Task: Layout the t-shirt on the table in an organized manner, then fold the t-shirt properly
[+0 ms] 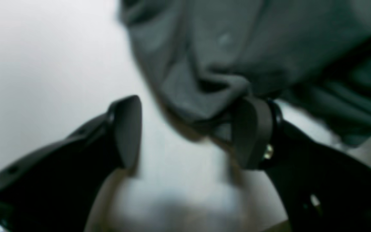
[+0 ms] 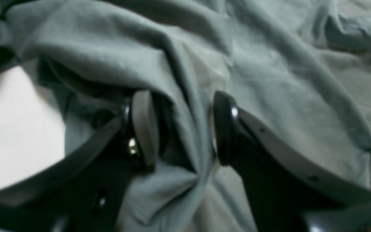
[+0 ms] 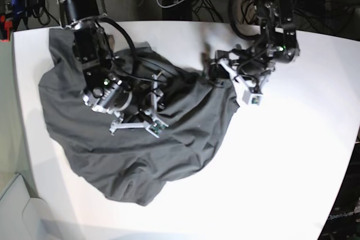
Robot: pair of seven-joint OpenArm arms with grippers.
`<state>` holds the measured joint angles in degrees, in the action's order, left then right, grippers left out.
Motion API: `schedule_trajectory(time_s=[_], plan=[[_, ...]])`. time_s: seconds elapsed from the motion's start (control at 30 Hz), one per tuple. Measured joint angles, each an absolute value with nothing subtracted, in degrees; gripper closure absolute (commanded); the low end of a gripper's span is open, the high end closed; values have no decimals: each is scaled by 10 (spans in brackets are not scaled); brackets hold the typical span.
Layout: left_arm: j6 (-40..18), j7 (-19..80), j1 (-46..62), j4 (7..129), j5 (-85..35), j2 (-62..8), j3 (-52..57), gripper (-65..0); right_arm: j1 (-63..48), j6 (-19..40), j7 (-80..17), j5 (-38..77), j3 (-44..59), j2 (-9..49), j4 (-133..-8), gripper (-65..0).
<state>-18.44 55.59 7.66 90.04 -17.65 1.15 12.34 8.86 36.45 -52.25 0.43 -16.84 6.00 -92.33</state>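
Dark grey t-shirt (image 3: 140,150), plain, no pattern, near the left edge of a white table (image 3: 292,155). Black left gripper (image 1: 188,132) and black right gripper (image 2: 182,129), with pale inner pads.

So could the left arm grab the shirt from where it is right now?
Probably yes. The left end effector is open right at the edge of the t-shirt, with a bunched fold lying against one finger. Part of that fold sits between the fingers.
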Motion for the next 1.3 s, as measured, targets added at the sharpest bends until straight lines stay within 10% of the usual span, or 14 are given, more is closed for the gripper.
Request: schedule_trajectory(time_s=[0.13,0.3,1.3], plan=[[-187,521,52,858,-185,21,111,-389,89,364,-523,4,-168,60,-923,-277],[-186,527,53,851,-183,20,125,0,89,365,-524,2,-164,74,-923,-276],[-182,580,-204,754,-162,-115,187,-4,-33,368,-487,9,-168,134,-1018,-243]])
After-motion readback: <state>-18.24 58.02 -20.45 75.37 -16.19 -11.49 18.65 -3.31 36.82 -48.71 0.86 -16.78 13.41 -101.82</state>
